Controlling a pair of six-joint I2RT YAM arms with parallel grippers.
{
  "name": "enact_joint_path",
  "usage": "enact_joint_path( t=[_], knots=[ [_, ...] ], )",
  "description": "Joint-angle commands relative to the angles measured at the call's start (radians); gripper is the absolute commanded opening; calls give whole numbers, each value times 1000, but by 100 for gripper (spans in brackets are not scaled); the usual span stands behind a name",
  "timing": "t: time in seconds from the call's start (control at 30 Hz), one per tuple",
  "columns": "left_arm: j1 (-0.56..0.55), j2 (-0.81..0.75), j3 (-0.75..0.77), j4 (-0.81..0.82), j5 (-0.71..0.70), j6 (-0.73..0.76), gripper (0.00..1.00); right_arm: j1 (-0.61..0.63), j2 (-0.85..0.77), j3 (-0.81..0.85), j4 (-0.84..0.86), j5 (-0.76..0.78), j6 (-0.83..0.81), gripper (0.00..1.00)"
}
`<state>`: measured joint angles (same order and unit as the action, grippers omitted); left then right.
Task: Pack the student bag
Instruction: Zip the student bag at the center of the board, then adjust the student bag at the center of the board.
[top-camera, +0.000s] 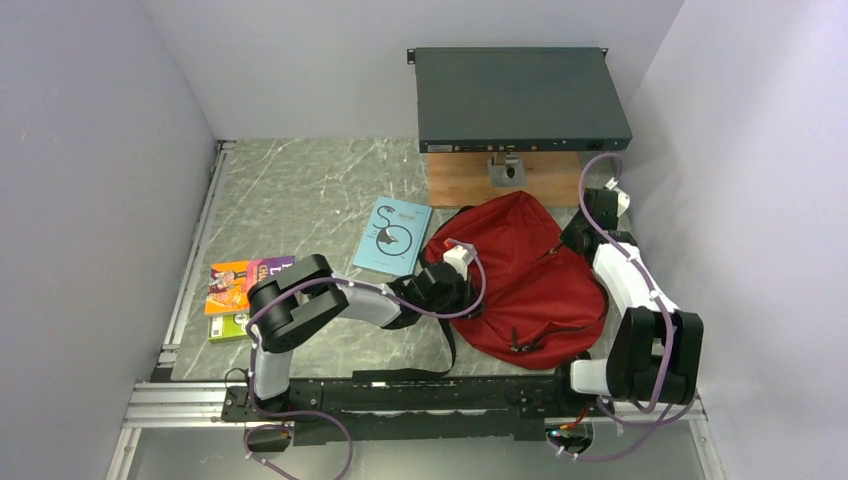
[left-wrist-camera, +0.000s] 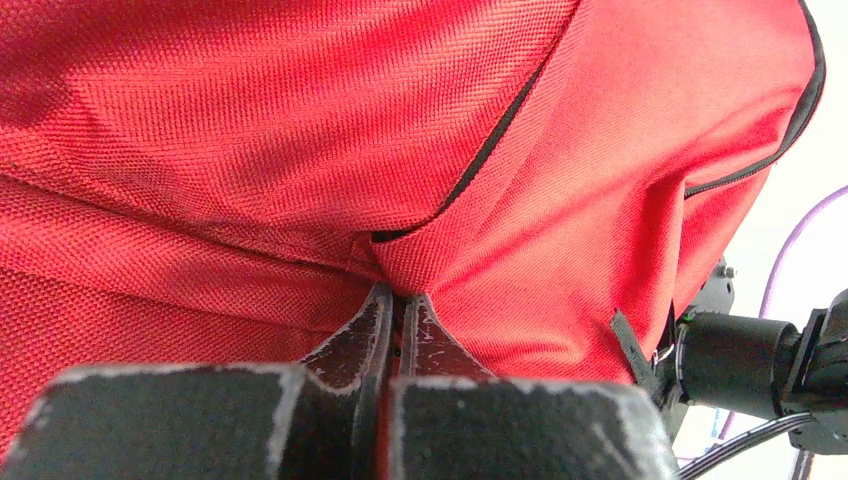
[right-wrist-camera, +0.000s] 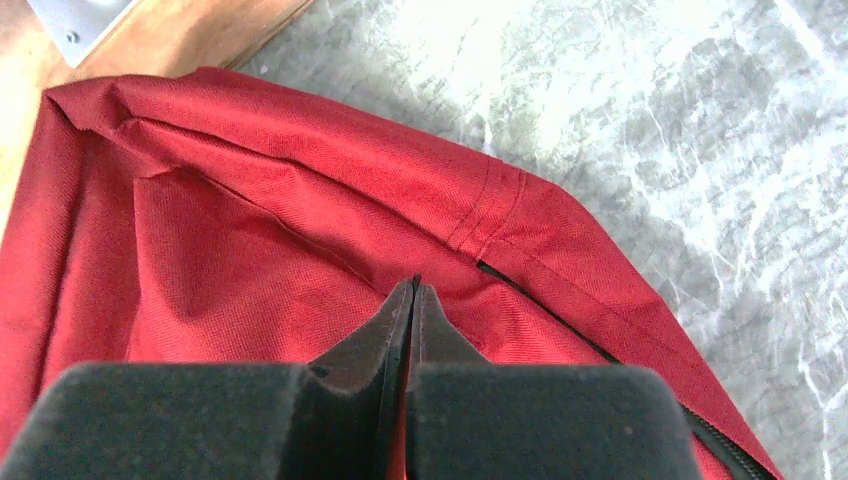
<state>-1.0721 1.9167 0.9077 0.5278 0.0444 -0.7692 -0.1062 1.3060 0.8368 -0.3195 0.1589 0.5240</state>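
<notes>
Robot lab test cell: plain grey partition walls (top-camera: 100, 200) box in a marble-pattern table (top-camera: 300, 190), two robot arms (top-camera: 300, 305) mounted on an aluminium extrusion rail (top-camera: 170, 405), rack-style electronics unit (top-camera: 520, 100) on a wooden block (top-camera: 460, 180); student bag (top-camera: 530, 280) and books (top-camera: 245, 283) are the only everyday items

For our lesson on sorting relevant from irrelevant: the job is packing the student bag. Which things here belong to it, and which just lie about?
Belong: student bag; light blue book beside it; colourful books at the left, probably for packing.
Lying about: dark grey box at the back; wooden board under it; metal bracket.
</notes>
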Motion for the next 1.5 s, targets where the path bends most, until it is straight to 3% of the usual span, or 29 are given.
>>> enact_joint_path(
  t=[0.0, 0.03, 0.2, 0.27, 0.43, 0.63, 0.7, 0.8, 0.97, 1.13, 1.23, 1.37, 1.43, 1.47],
  knots=[
    [-5, -13, 36, -138, 117, 56, 0, -14, -7, 81, 50, -27, -101, 0],
    [0, -15, 51, -162, 129, 69, 0, -13, -27, 87, 4, -71, -93, 1],
    [62, -24, 119, -284, 195, 135, 0, 2, -195, 1, -118, -310, -76, 44],
    [98, -18, 146, -303, 244, 172, 0, 56, -232, -34, -179, -392, -81, 53],
    [159, 16, 284, -454, 333, 285, 0, 346, -333, -145, -264, -378, 28, 61],
    [247, -13, 274, -394, 508, 354, 0, 472, -498, -244, -260, -383, 120, 76],
    [268, -13, 317, -493, 513, 411, 0, 504, -516, -282, -236, -408, 144, 79],
    [288, -25, 352, -635, 470, 487, 0, 534, -491, -340, -185, -440, 173, 79],
    [372, -72, 304, -653, 490, 494, 0, 662, -379, -377, -28, -439, 213, 81],
    [463, -104, 315, -731, 494, 487, 1, 788, -176, -301, 142, -421, 230, 82],
    [489, -175, 288, -765, 475, 475, 11, 840, -94, -219, 200, -424, 221, 82],
    [506, -368, 143, -710, 457, 402, 46, 873, -85, -174, 141, -375, 145, 84],
    [506, -451, 85, -701, 473, 379, 69, 883, -115, -184, 94, -338, 97, 85],
    [504, -487, 58, -703, 479, 365, 75, 897, -131, -185, 61, -309, 74, 84]
  ],
)
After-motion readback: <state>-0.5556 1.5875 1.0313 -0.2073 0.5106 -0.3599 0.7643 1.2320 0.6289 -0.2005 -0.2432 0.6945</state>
